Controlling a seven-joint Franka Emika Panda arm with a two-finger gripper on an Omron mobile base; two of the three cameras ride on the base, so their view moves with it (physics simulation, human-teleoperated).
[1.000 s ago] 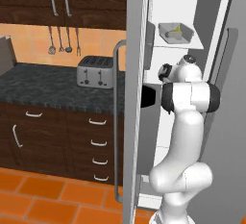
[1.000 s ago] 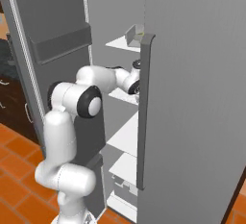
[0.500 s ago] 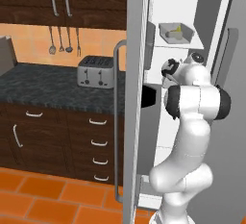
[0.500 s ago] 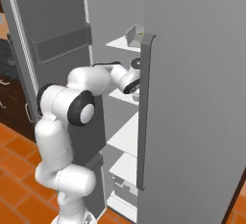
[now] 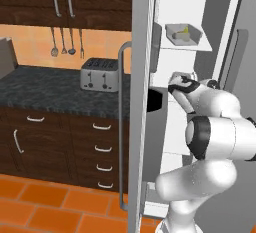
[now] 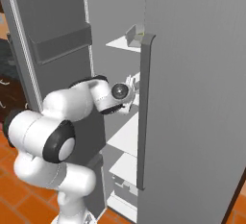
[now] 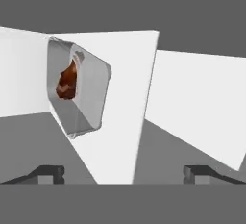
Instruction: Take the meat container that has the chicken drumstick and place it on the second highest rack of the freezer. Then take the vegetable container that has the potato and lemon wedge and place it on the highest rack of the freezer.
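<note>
The meat container (image 7: 77,88), a light-grey tray with the brown chicken drumstick (image 7: 67,81) inside, lies on a white rack (image 7: 126,122) of the freezer (image 5: 142,102), clear of my fingers. My gripper (image 7: 124,174) is open, its fingertips (image 7: 47,172) spread wide, a short way back from the tray. The hand view is rolled, so the rack looks tilted. In the base views my hand (image 5: 182,84) reaches into the freezer's white interior. One rack higher sits the vegetable container (image 5: 183,33) with the yellow lemon wedge (image 5: 185,29) showing; the potato is hard to make out.
The open freezer door (image 6: 192,98) with its vertical bar handle (image 6: 142,112) stands close on the right of my arm. Another door's edge and handle (image 5: 121,127) are on the left. Beyond lie a dark counter (image 5: 45,84) with a toaster (image 5: 100,74), and drawers (image 5: 102,149).
The jaws have spread from partly closed to wide open, letting go of the meat container, which now rests on the rack. The arm's elbow has swung nearer the cameras.
</note>
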